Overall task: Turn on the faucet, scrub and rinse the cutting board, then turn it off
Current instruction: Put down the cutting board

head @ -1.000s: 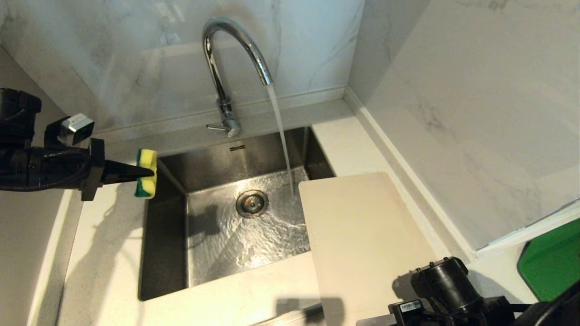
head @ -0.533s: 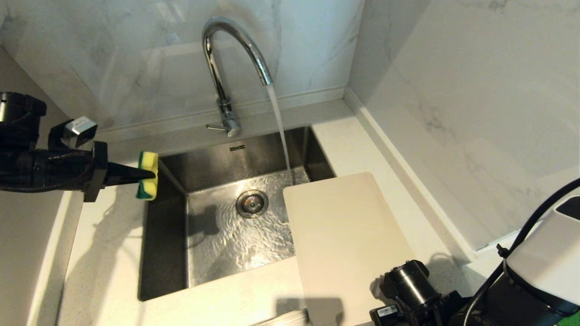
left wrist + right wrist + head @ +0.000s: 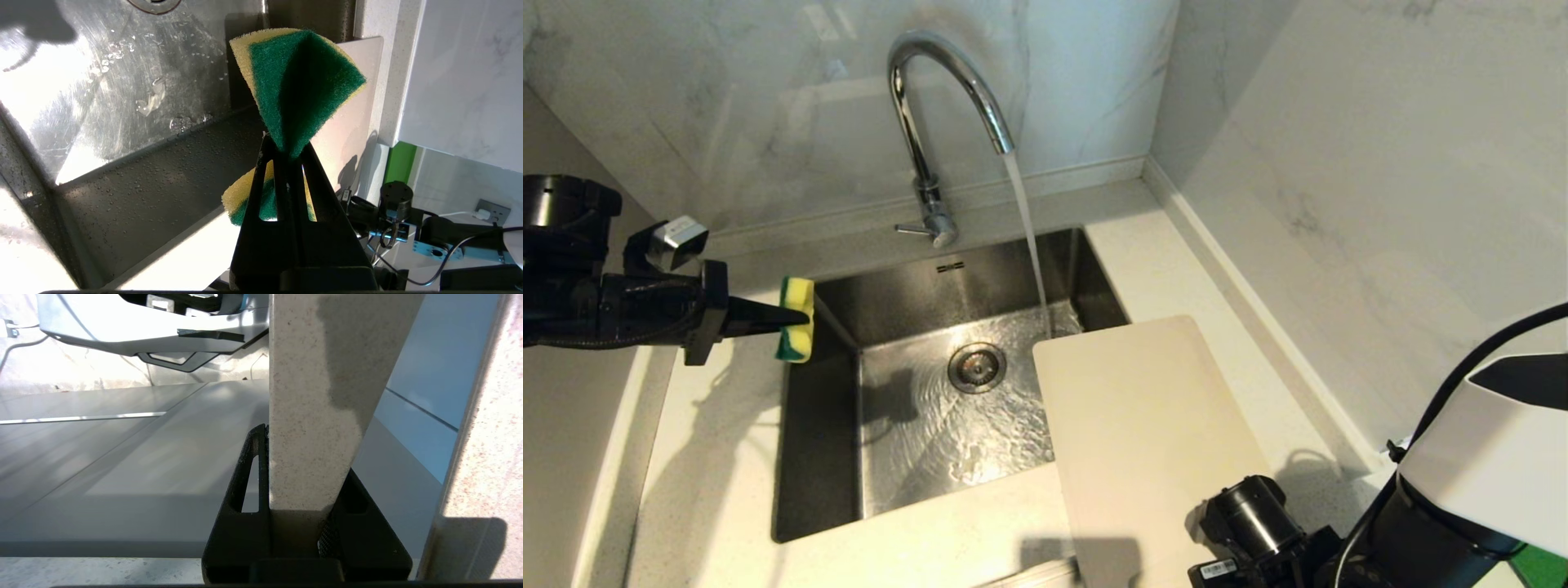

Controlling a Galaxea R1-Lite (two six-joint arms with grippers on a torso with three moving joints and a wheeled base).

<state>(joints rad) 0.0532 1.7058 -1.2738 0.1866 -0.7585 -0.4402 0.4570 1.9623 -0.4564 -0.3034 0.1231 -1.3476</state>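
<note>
The chrome faucet (image 3: 947,82) is running, and its stream (image 3: 1031,245) lands in the sink just beyond the far edge of the cutting board. The pale beige cutting board (image 3: 1152,425) lies slanted on the right counter, its far left corner over the sink. Seen edge-on in the right wrist view, the cutting board (image 3: 318,396) stands between the jaws of my right gripper (image 3: 304,457), which is shut on it. That arm's wrist (image 3: 1254,523) and white shell show in the head view. My left gripper (image 3: 800,314) hovers at the sink's far left corner, shut on a yellow-green sponge (image 3: 302,81).
The steel sink (image 3: 817,457) has water swirling round its drain (image 3: 977,366). Marble walls close in behind and on the right. White counter (image 3: 711,457) surrounds the sink. My right arm's white shell (image 3: 1486,449) fills the lower right, with a sliver of a green flat object (image 3: 1539,567).
The cutting board has shifted left, so its far corner now reaches over the sink. My right arm has swung in from the right. The left gripper with the sponge has edged slightly right.
</note>
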